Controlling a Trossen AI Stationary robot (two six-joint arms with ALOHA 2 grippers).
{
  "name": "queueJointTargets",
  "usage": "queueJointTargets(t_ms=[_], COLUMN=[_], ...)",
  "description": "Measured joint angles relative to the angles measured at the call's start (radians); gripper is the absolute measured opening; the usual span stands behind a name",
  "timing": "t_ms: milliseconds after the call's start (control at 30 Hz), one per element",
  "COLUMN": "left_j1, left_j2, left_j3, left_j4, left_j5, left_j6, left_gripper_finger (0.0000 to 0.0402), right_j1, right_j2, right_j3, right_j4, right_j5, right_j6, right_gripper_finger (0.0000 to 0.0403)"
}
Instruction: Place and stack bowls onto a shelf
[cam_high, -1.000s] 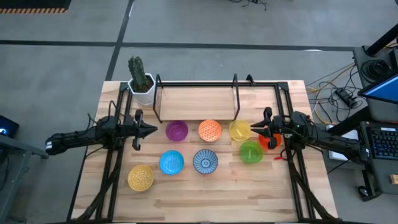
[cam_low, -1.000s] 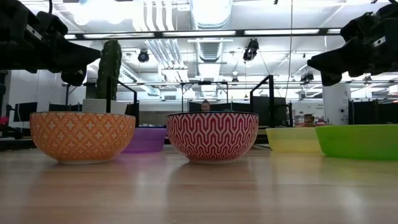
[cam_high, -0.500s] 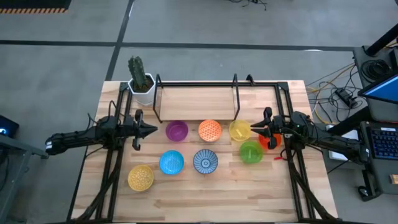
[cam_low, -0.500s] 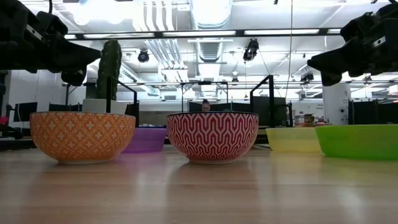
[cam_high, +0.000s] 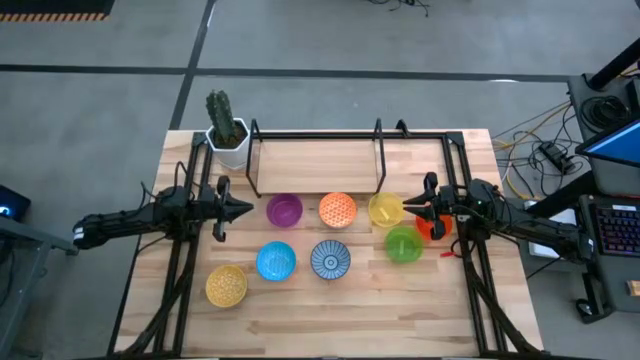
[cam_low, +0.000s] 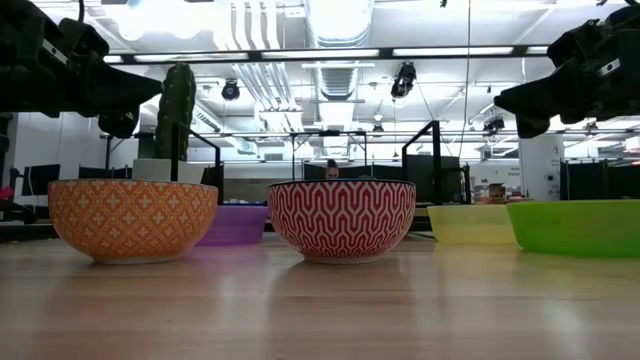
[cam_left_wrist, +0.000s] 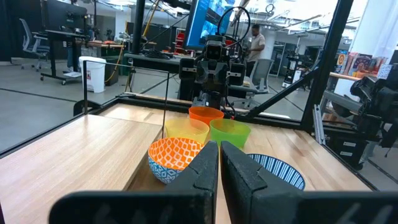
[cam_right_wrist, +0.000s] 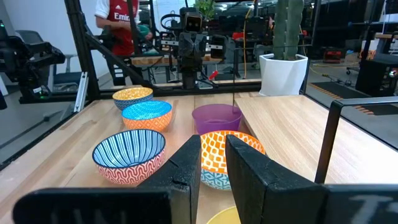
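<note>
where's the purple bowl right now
In the high view the purple bowl sits on the table just before the shelf, left of the orange bowl.

Two slim black jointed arms, matte dark angular jaws, thin cabling.

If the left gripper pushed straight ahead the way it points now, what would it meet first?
Probably the right gripper: the shut left gripper points level across the table at it, well above the bowls.

Eight upright bowls (cam_high: 284, 210) sit before the bare shelf (cam_high: 315, 160).
</note>
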Motion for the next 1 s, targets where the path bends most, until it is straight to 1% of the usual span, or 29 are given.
queueJointTargets(t_ms=[767,833,900,933,1000], left_j1=[0.0,0.0,0.0,0.0,0.0], left_j2=[0.0,0.0,0.0,0.0,0.0], left_j3=[0.0,0.0,0.0,0.0,0.0], left_j4=[0.0,0.01,0.035,0.05,0.083], left_j5=[0.0,0.0,0.0,0.0,-0.002], left_j6=[0.0,0.0,-0.052,-0.12,-0.284], left_gripper_finger=[0.0001,0.0001,0.0001,0.0001,0.0001], right_j1=[0.0,0.0,0.0,0.0,-0.002], right_j2=[0.0,0.0,0.0,0.002,0.007], right_j3=[0.0,0.0,0.0,0.0,0.0], right_j4=[0.009,0.022,0.016,0.016,0.007], right_j5=[0.0,-0.001,0.001,0.02,0.1], right_j6=[-0.001,0.048,0.181,0.201,0.158], right_gripper_finger=[0.0063,0.0063,0.0063,0.0063,0.0063])
